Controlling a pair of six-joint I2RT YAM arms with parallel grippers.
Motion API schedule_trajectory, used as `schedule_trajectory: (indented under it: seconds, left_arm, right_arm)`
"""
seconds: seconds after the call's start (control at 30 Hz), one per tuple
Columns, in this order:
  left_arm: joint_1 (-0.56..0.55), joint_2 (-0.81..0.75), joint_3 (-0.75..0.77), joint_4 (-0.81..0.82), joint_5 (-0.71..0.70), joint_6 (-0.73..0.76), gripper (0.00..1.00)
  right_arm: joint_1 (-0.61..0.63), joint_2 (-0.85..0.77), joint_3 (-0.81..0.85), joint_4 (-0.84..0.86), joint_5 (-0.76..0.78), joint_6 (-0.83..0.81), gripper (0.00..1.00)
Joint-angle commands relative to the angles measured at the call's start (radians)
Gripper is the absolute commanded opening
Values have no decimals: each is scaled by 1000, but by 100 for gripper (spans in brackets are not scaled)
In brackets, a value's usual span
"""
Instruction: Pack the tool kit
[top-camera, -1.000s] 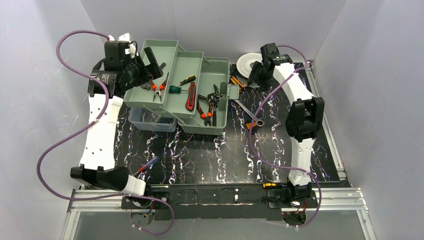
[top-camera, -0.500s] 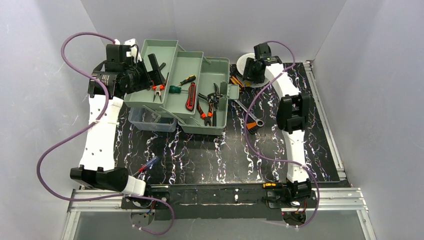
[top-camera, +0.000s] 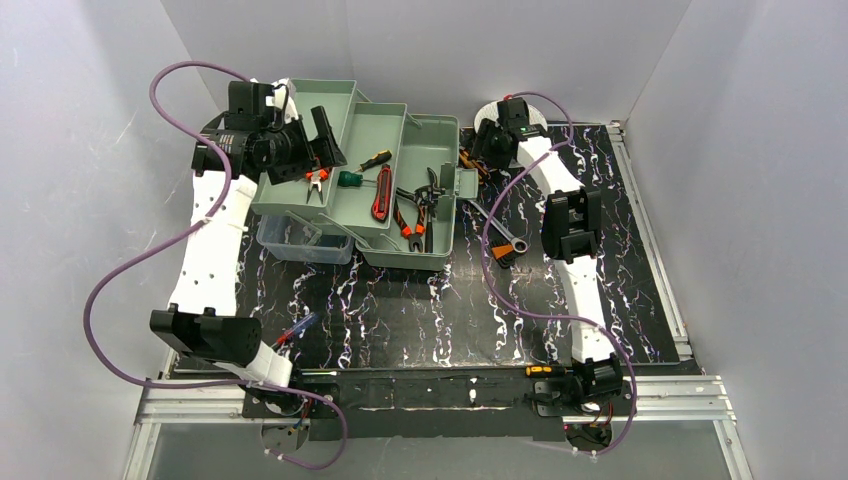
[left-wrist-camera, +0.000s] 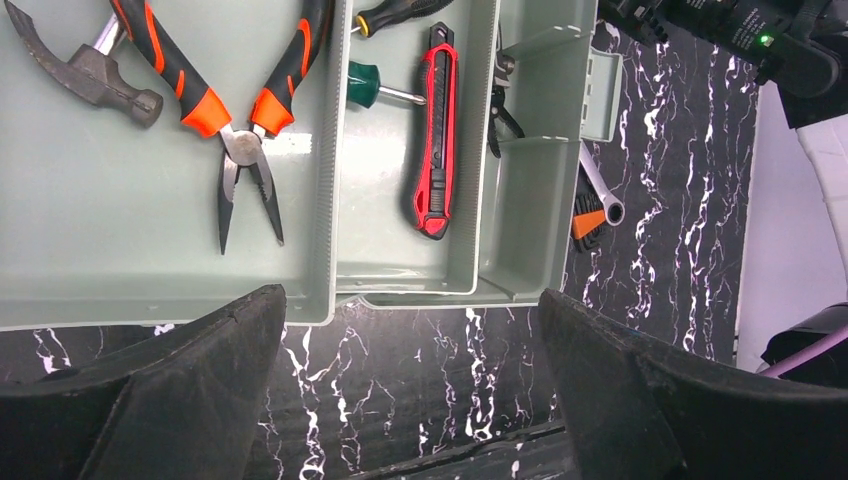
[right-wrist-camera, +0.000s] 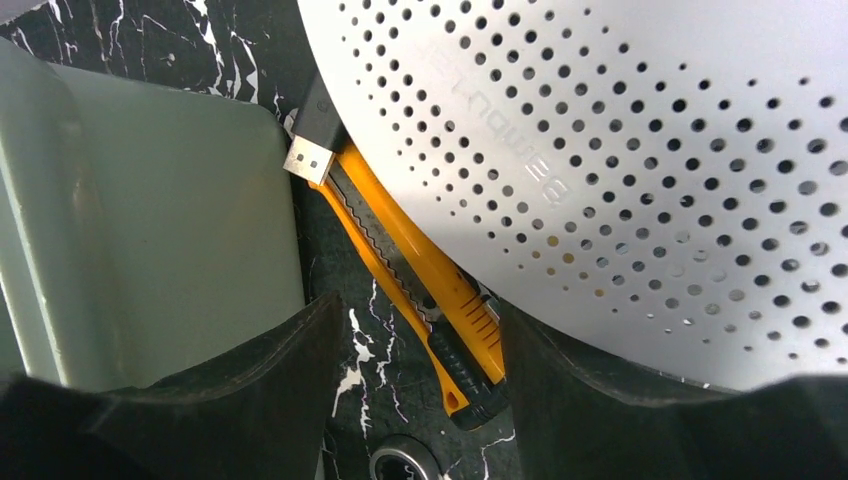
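The tool kit box (top-camera: 300, 205) stands open at the back, its sage-green trays fanned out. In the left wrist view the trays hold a hammer (left-wrist-camera: 95, 75), orange-handled pliers (left-wrist-camera: 235, 120), a green screwdriver (left-wrist-camera: 375, 88) and a red knife (left-wrist-camera: 435, 140). My left gripper (top-camera: 325, 140) hangs open and empty above the left tray (left-wrist-camera: 410, 400). My right gripper (top-camera: 480, 152) is open and low between the box wall (right-wrist-camera: 170, 220) and the white perforated spool (right-wrist-camera: 620, 150). Its fingers straddle the end of a yellow utility knife (right-wrist-camera: 420, 270) lying on the mat, partly under the spool.
A wrench (top-camera: 497, 228) and a small orange tool (top-camera: 503, 252) lie on the black marbled mat right of the box. A clear plastic bin (top-camera: 300, 240) sticks out under the left tray. A blue-red pen-like tool (top-camera: 295, 330) lies near the left base.
My left gripper has moved right and down over the left tray. My right gripper has moved left, from over the spool down into the gap beside the box.
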Motion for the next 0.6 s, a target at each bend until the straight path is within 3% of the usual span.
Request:
schedule_trajectory:
  seconds: [0.0,0.2,0.4,0.5,0.57]
  left_arm:
    - [6,-27,-19,20,25,-12,98]
    - [9,-37,-29,25,7,3,98]
    - [11,-59,-46,29,-1,12,98]
    - [11,-69,-52,33,-4,14,98]
    - [11,-72,-54,37,-3,14,98]
  right_arm:
    - [-7,-1,5,5,-14,61,65]
    - [20,-51,-122,-106,34,43,60]
    - [29,-108,-211,-206,163,8,48]
    - [31,-114,-207,-273,252,-25,40]
    - [31,-119,-198,-318,304,-45,29]
